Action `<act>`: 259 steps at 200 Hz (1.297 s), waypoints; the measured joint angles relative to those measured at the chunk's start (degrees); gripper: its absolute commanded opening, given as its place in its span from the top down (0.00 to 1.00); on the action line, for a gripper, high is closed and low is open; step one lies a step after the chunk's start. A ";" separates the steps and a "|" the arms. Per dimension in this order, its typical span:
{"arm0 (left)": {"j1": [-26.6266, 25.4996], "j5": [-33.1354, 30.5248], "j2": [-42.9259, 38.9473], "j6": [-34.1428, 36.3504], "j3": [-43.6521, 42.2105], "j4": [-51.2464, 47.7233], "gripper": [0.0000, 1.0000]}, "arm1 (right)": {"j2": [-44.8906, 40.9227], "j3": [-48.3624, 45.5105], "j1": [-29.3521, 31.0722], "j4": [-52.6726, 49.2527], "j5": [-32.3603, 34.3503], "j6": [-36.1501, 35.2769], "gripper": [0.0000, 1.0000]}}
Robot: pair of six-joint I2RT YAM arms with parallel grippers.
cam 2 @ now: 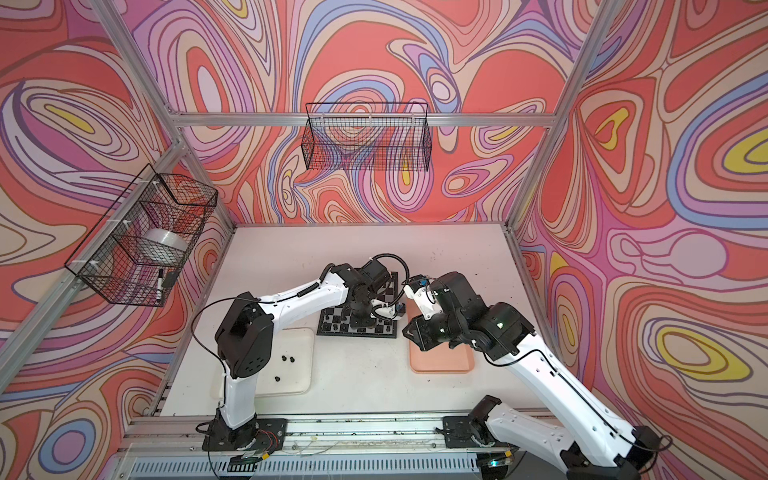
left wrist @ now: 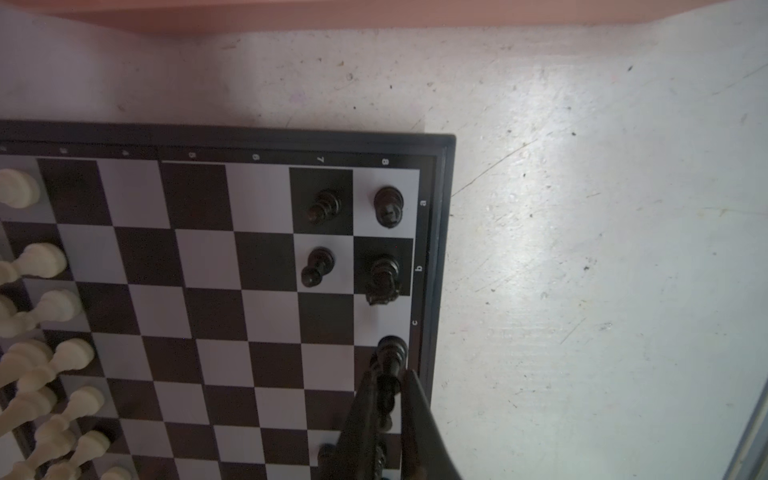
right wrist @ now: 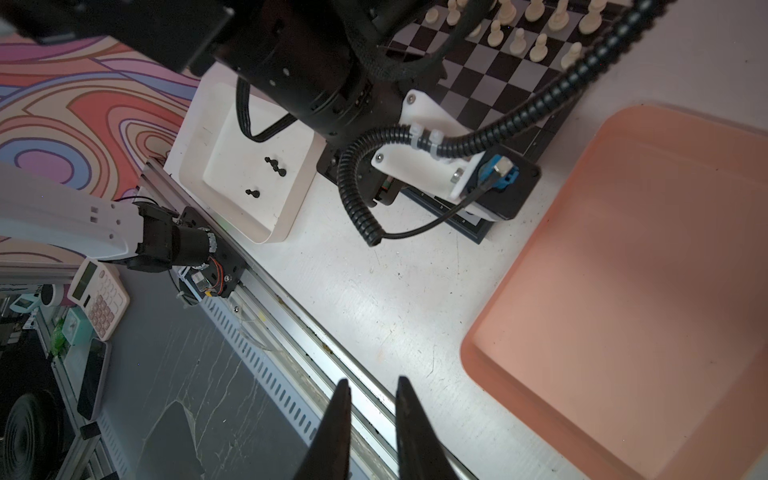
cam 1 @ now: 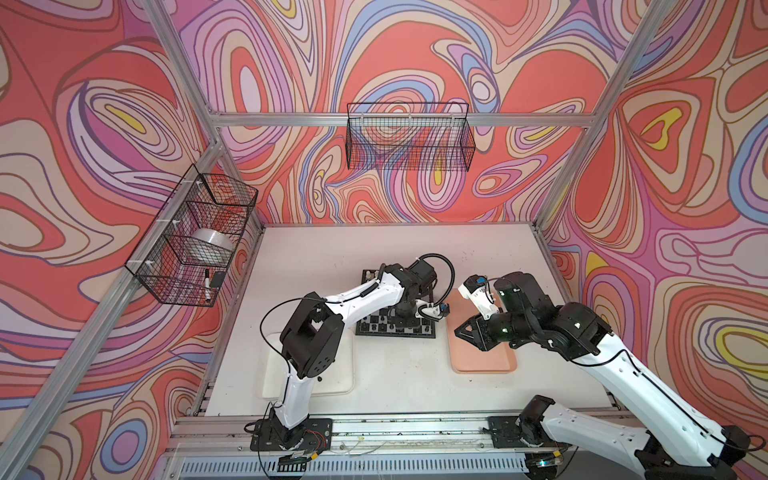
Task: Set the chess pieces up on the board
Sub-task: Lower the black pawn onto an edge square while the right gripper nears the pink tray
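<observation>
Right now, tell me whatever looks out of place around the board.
Three black pieces sit loose in the white tray, off the board, while its black side has gaps. The left gripper is shut on another black piece over the board's edge row. Nothing looks spilled or damaged.

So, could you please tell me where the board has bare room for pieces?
The middle band of the board, between the cream pieces and the black pieces, is bare. Crowded: the black corner, where the left gripper grips a black piece.
</observation>
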 measured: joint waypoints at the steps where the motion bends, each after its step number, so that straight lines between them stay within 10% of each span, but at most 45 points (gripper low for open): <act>1: 0.00 0.02 0.02 0.00 0.00 0.02 0.87 | -0.02 -0.02 0.00 0.00 0.00 0.00 0.80; 259: 0.00 -1.29 2.34 0.00 0.07 1.36 0.83 | -0.13 -2.49 0.00 0.24 1.14 0.00 0.80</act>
